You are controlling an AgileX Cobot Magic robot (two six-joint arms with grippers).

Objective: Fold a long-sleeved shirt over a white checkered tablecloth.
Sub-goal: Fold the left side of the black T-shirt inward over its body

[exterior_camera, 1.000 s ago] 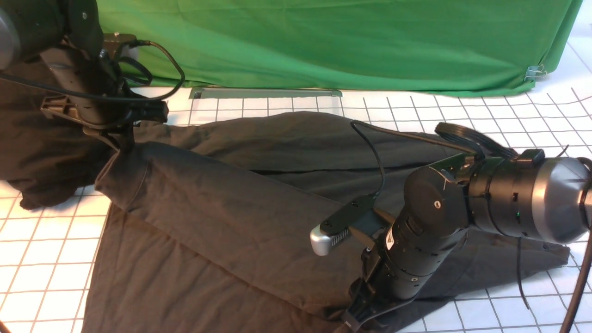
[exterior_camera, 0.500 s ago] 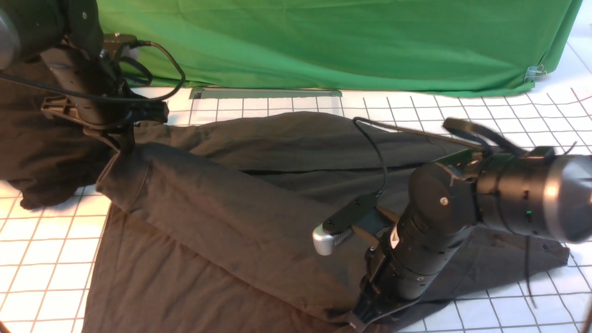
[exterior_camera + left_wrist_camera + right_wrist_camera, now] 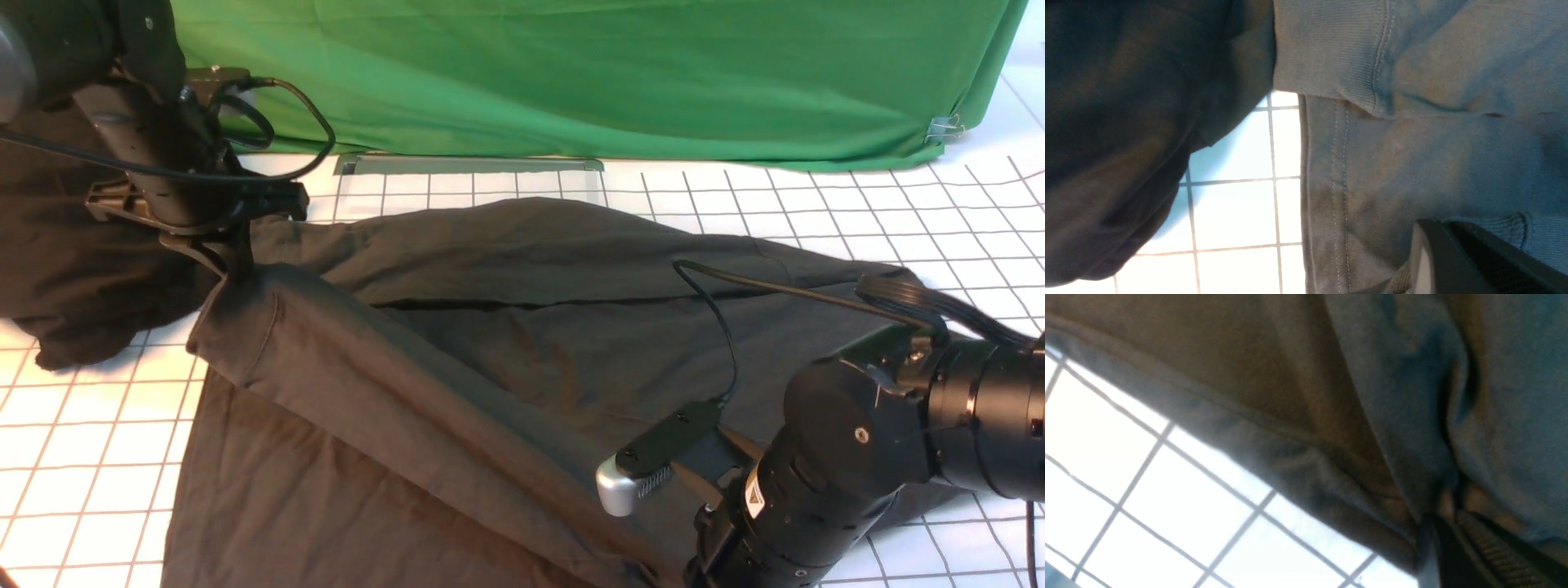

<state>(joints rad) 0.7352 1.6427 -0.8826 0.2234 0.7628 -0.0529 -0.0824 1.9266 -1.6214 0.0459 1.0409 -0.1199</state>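
Long-sleeved shirt (image 3: 506, 327) pinched: left tool (image 3: 235, 260), right tool (image 3: 1443, 522).

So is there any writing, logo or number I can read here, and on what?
No readable text anywhere.
A triangular sticker on the right arm: too small to read.
The long-sleeved shirt shows no print in these views.

Left end effector (image 3: 235, 263) and right end effector (image 3: 1443, 535) both clamped closed, pointing downward.
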